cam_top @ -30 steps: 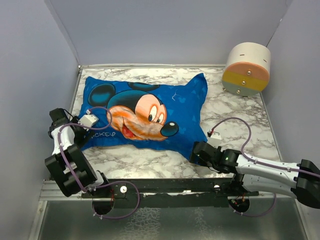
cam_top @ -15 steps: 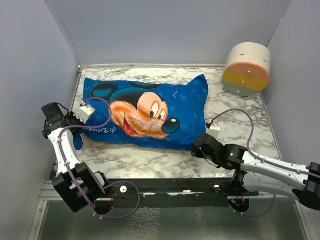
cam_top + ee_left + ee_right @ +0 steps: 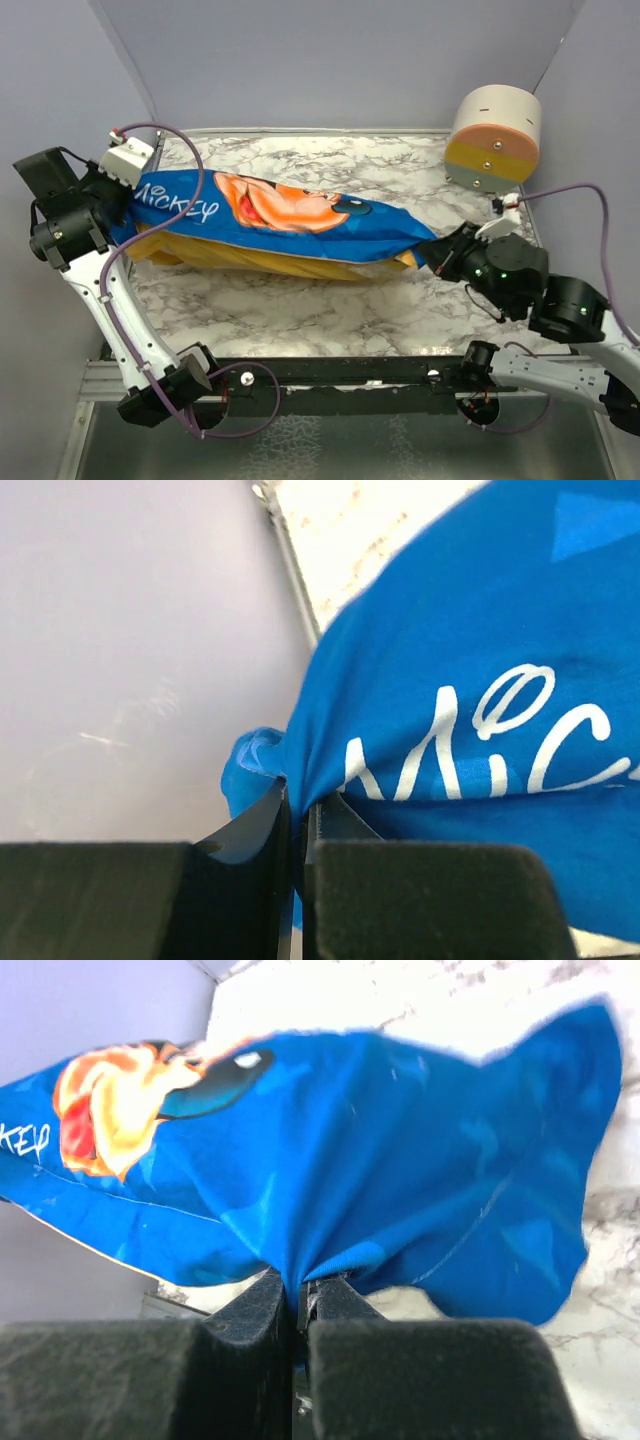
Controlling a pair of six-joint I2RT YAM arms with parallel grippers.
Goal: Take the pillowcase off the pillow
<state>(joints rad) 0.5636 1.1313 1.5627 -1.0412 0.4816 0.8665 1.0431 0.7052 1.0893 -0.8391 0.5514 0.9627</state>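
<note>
The blue pillowcase (image 3: 280, 215) with the cartoon mouse face hangs lifted above the marble table, stretched between both arms, its yellow-orange side (image 3: 250, 258) showing underneath. My left gripper (image 3: 118, 205) is shut on its left corner (image 3: 262, 770), beside the white lettering. At the other end my right gripper (image 3: 432, 252) is shut on a pinch of blue fabric (image 3: 330, 1255) at the right corner. The pillow is hidden inside the pillowcase.
A cream-and-orange cylinder (image 3: 492, 137) stands at the back right of the marble table (image 3: 330, 310). Grey walls (image 3: 60, 100) close in the left, back and right sides. The left arm is close to the left wall.
Both grippers have shut on the pillowcase's corners and risen, lifting it off the table and tipping it so the yellow-orange side shows. Both arms moved outward and back.
</note>
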